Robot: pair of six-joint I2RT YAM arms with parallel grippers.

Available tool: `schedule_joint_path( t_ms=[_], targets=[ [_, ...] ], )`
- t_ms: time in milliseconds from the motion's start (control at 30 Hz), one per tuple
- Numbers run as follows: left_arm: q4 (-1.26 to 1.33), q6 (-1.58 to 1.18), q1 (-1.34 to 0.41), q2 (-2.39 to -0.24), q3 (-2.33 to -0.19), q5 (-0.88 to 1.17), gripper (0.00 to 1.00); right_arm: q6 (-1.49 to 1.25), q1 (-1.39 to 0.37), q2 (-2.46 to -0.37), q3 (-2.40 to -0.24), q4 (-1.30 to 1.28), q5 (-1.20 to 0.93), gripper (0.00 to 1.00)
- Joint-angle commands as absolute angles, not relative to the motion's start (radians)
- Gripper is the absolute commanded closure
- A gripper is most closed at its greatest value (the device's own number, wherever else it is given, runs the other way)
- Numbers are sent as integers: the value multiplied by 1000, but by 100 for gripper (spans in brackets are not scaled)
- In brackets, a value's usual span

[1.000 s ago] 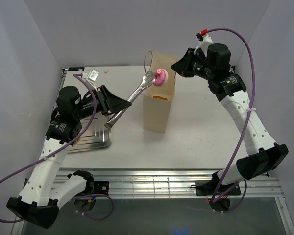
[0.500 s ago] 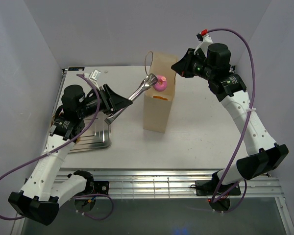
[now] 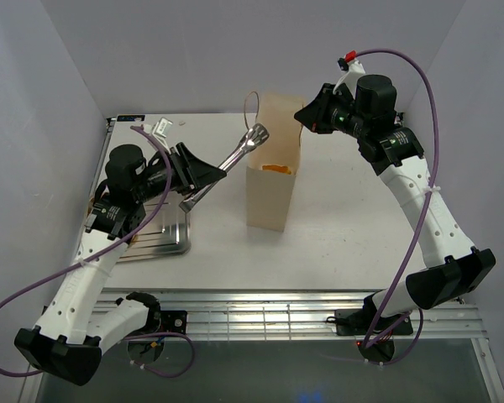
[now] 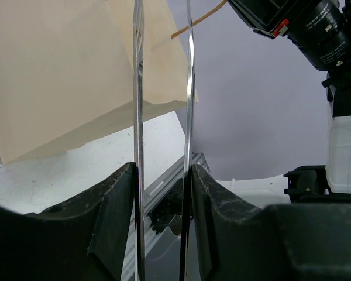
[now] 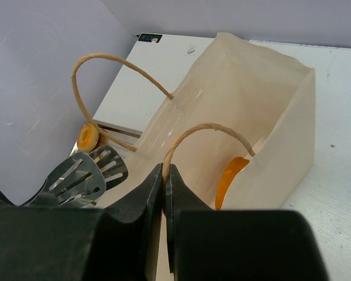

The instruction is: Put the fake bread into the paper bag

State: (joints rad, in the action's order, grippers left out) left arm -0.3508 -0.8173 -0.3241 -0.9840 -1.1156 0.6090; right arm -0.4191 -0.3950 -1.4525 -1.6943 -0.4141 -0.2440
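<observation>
An orange piece of fake bread lies down inside the paper bag, just below and to the left of the right gripper. That gripper is pressed together on one of the bag's string handles. Another round orange piece sits to the left of this gripper, past the bag. The left gripper is clamped on metal tongs. Their flat ends are a little apart, hold nothing, and reach the bag's top. The bag stands upright on the bench. A metal tray lies lower down, near the left gripper.
</observation>
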Motion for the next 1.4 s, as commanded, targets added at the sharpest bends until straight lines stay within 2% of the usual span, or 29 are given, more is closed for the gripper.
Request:
schedule_joint_path(
  t_ms=[0, 233, 367, 567, 700, 967, 1167, 1367],
  targets=[
    [-328, -792, -328, -940, -1193, 588, 49, -411, -399, -1416, -1710, -387, -238, 92],
    [-409, -733, -328, -876, -1327, 496, 52, -410, -399, -1416, -1701, -385, -241, 92],
    [-534, -684, -328, -858, -1428, 324, 52, -410, -399, -1414, -1698, -382, -245, 92],
    [-788, -620, -328, -894, -1532, -61, 52, -405, -397, -1413, -1698, -379, -255, 92],
    [-893, -606, -328, -943, -1496, -245, 52, -399, -397, -1411, -1692, -382, -261, 92],
    [-911, -629, -325, -1028, -1371, -530, 52, -405, -397, -1437, -1718, -393, -296, 92],
    [-927, -640, -243, -1113, -1338, -609, 49, -403, -397, -1456, -1740, -411, -296, 92],
    [-891, -568, -31, -1176, -1269, -546, 49, -403, -397, -1454, -1724, -407, -301, 92]
  ],
)
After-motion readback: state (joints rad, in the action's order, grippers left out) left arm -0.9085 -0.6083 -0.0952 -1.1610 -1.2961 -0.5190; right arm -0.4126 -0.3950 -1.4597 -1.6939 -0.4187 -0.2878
